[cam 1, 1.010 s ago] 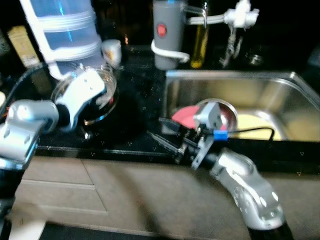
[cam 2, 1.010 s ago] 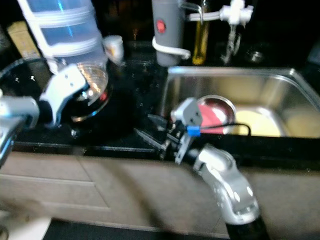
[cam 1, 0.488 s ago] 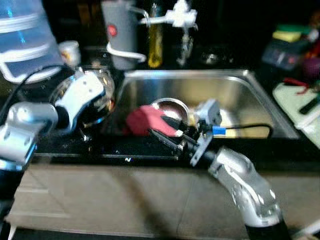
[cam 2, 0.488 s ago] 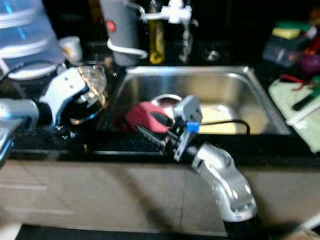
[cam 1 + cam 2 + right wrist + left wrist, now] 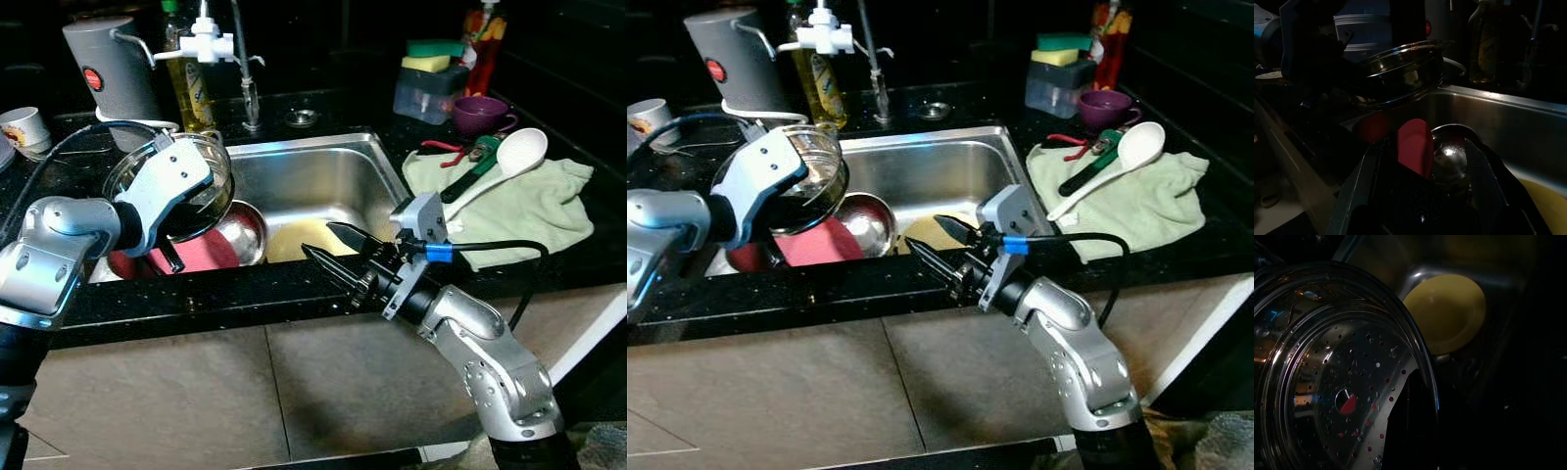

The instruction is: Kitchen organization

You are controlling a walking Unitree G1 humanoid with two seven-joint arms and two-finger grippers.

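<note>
While tilted — colander (image 5: 186, 186) over sink (image 5: 323, 176)

Silver arms, white wrist housing, blue cable clip, black cables

Left gripper (image 5: 181, 220): arm bent inward, fingers clamped, wrist tilted. Right gripper (image 5: 328, 253): arm raised from below, elbow bent, fingers spread apart, empty.

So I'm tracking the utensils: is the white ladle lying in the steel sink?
No, the white ladle lies on the pale green cloth to the right of the steel sink.
</note>
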